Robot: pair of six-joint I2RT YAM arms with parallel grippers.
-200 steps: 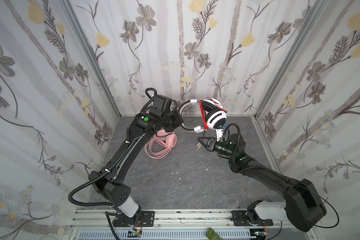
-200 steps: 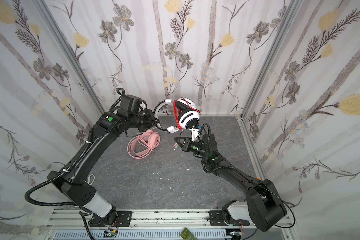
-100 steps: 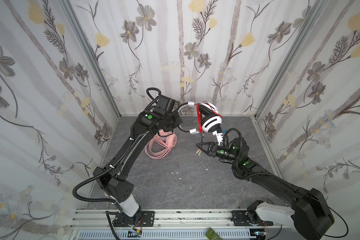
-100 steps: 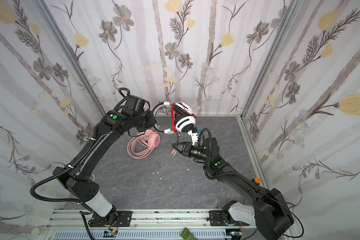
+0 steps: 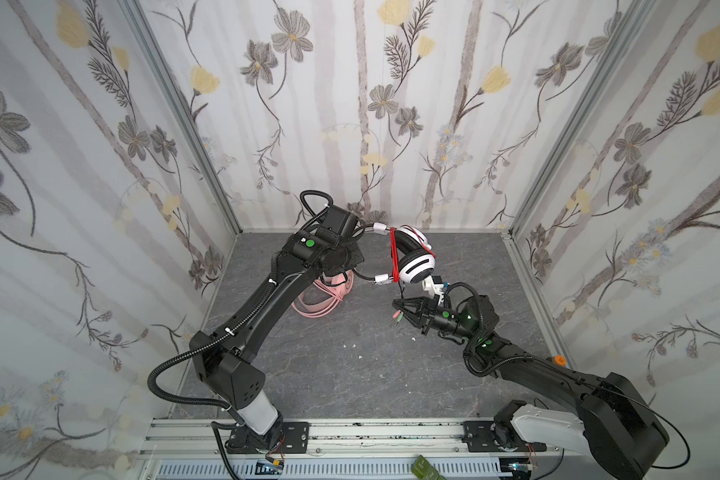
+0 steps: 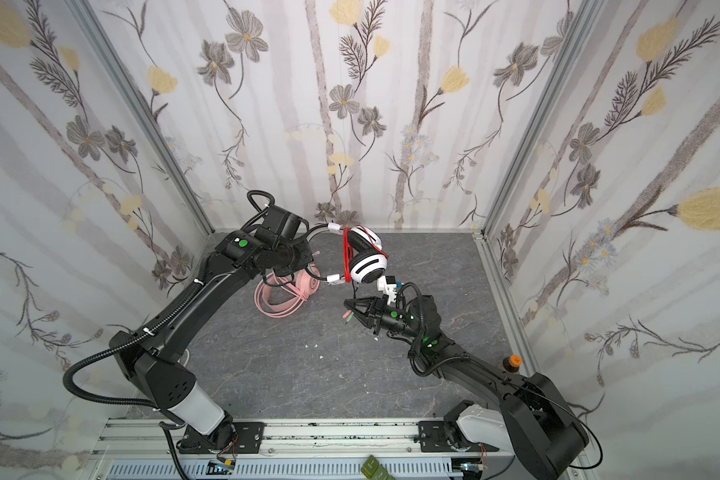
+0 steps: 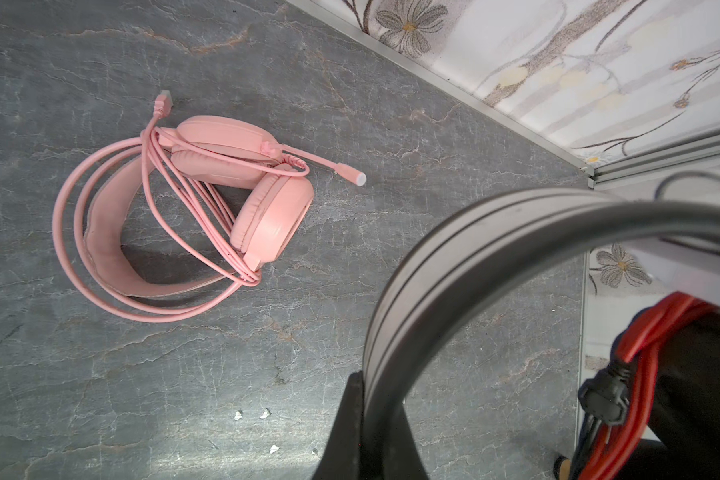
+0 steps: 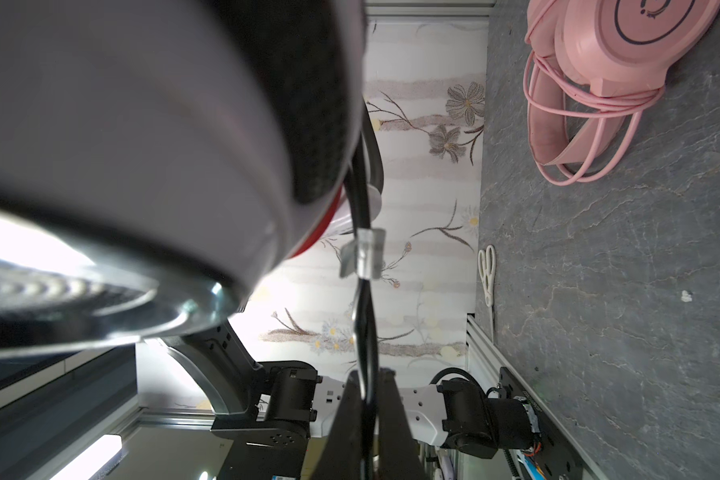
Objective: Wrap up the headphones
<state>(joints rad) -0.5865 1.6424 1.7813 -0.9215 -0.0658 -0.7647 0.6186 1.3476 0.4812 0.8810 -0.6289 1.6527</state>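
Observation:
The white-and-black headphones [image 5: 415, 266] [image 6: 368, 267] hang above the floor near the back wall. Red cable [image 5: 395, 259] [image 7: 641, 345] is wound across them beside the earcups. My left gripper [image 5: 348, 257] [image 7: 375, 384] is shut on their grey headband [image 7: 454, 249]. My right gripper [image 5: 398, 306] [image 6: 348, 308] [image 8: 366, 380] sits just below the earcups, shut on the thin black end of the cable [image 8: 362, 324]. The plugs [image 5: 395, 322] dangle under it. The pink headphones [image 5: 321, 300] [image 6: 284, 297] [image 7: 208, 199] [image 8: 599, 62] lie on the grey floor with their pink cable looped around them.
White scissors [image 8: 488, 274] lie by the wall's foot. An orange-capped item [image 5: 560, 360] sits at the right floor edge. Small white crumbs [image 5: 352, 345] dot the floor. Flowered walls close in three sides, and a metal rail [image 5: 350, 432] runs along the front.
The left arm has lowered and turned the white-and-black headphones toward the front. The right gripper has shifted slightly nearer and lower with the cable end. Both grips are unchanged.

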